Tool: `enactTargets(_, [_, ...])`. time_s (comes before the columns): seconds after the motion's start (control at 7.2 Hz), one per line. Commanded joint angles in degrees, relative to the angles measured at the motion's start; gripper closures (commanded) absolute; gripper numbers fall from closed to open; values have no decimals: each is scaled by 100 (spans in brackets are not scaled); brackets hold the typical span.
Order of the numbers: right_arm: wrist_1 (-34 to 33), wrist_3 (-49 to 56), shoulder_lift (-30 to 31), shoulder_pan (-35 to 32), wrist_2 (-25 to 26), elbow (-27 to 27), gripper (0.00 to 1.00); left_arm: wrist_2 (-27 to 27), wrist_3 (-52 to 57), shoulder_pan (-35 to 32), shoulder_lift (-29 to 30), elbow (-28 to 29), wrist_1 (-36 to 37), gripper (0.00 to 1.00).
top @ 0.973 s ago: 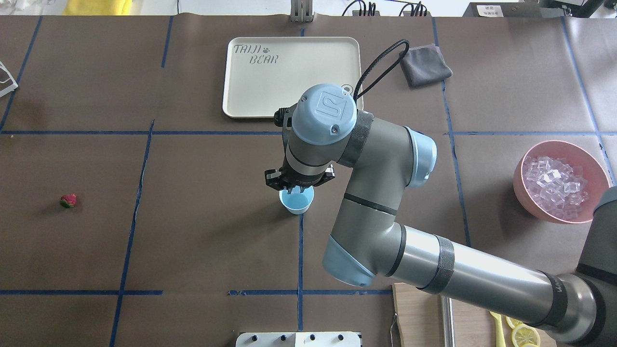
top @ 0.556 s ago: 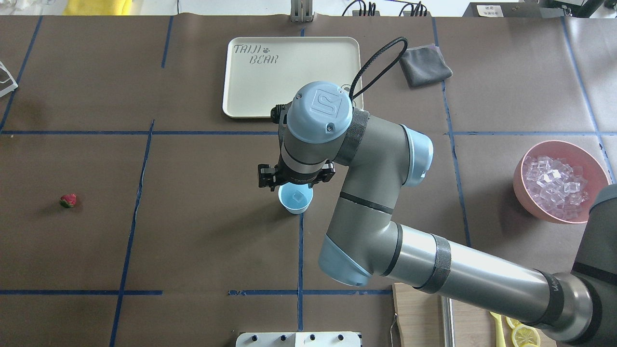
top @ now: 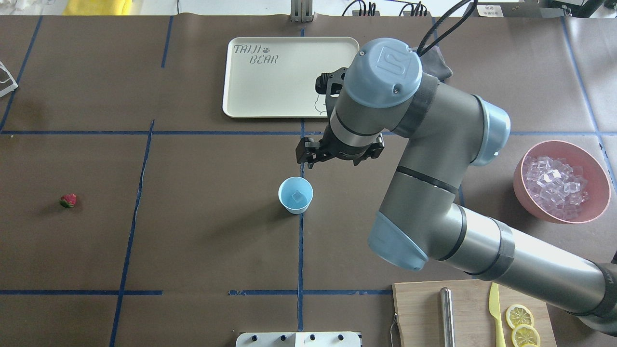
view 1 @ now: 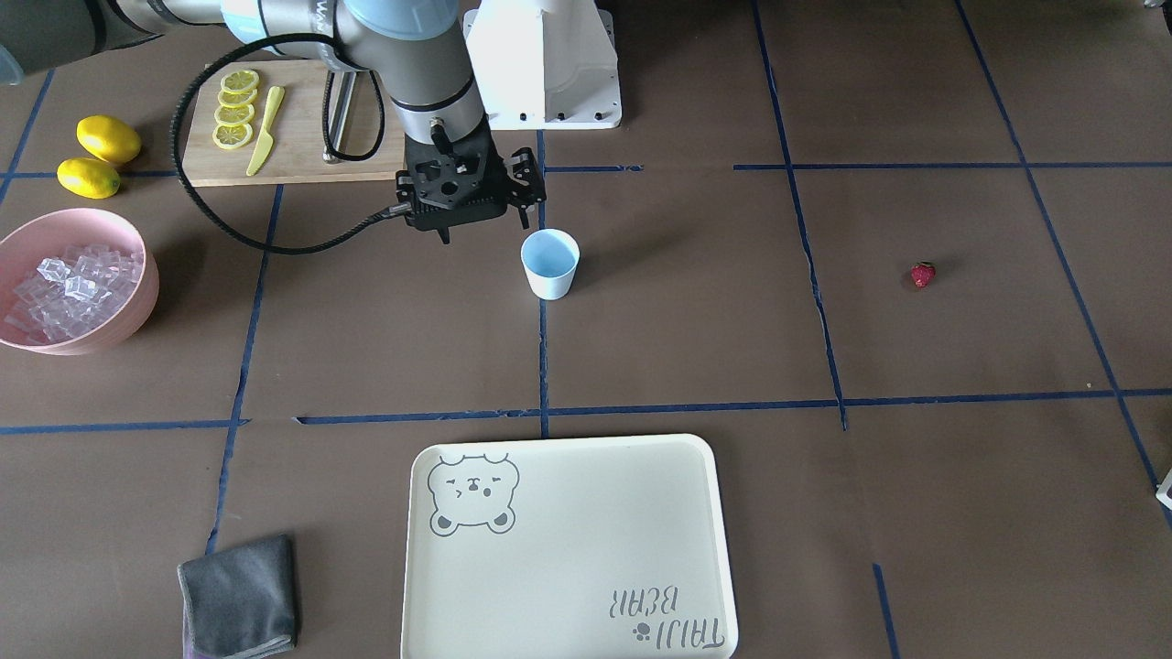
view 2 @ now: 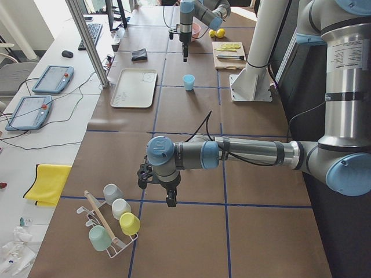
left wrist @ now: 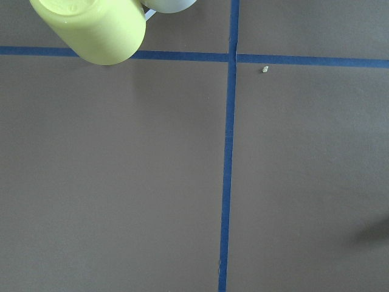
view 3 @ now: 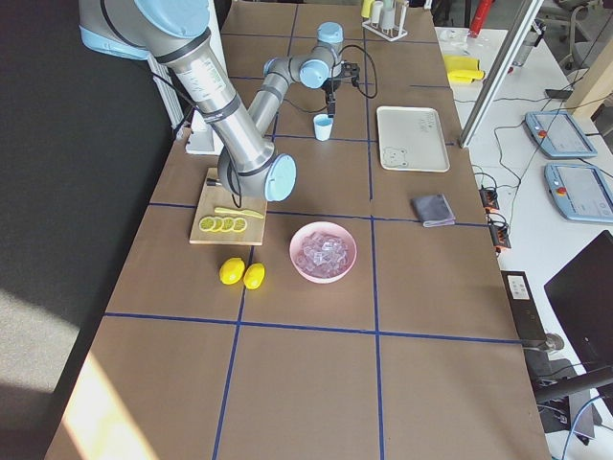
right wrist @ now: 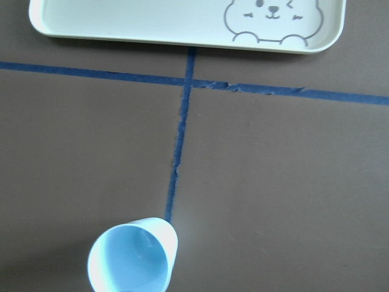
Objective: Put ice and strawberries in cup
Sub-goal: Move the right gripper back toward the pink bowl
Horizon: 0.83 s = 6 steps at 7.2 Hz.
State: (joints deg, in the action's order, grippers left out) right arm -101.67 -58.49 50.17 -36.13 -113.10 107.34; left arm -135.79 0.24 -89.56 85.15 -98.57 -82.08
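On the counter [top: 202, 226], near its middle and beside a blue tape line, the cup [top: 286, 195] stands upright. What appears to be a single ice cube [top: 299, 195] lies at its bottom, though it is faint in the overhead view. The rest of the ice [top: 554, 185] is heaped in the pink bowl [top: 519, 179] at the robot's right, well apart from the cup. The strawberry [top: 68, 200] lies alone on the robot's left half, likewise well apart.

The right hand [view 1: 485, 227] is held raised above the counter, a little to the robot's right of the cup and clear of its mouth. Its fingers are seen spread, and nothing is carried between them. The left hand [view 2: 168, 194] is shown only in the side view, near a rack of cups [view 2: 113, 223]; whether its fingers are spread or pressed together cannot be told.

The step in hand is judged to be the fetching of the next item. The cup is light and tapered and is probably tipped with ease, so every pass should be kept above its rim. Cubes are best pinched across flat faces, since they look slippery, and released low over the mouth. The strawberry is best gripped gently across its red body, not by the leafy cap.
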Motion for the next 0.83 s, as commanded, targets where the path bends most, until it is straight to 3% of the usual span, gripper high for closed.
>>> enactTargets(0.0, [-852, 1342, 631, -752, -150, 795, 0, 0, -103, 0, 2, -83, -1, 0])
enactTargets(0.42, [-775, 3077, 1721, -1518, -519, 1114, 0, 0, -209, 0, 2, -207, 8, 0])
enactTargets(0.69, [-155, 3711, 2467, -1887, -809, 1132, 0, 0, -209, 0, -7, -216, -1, 0])
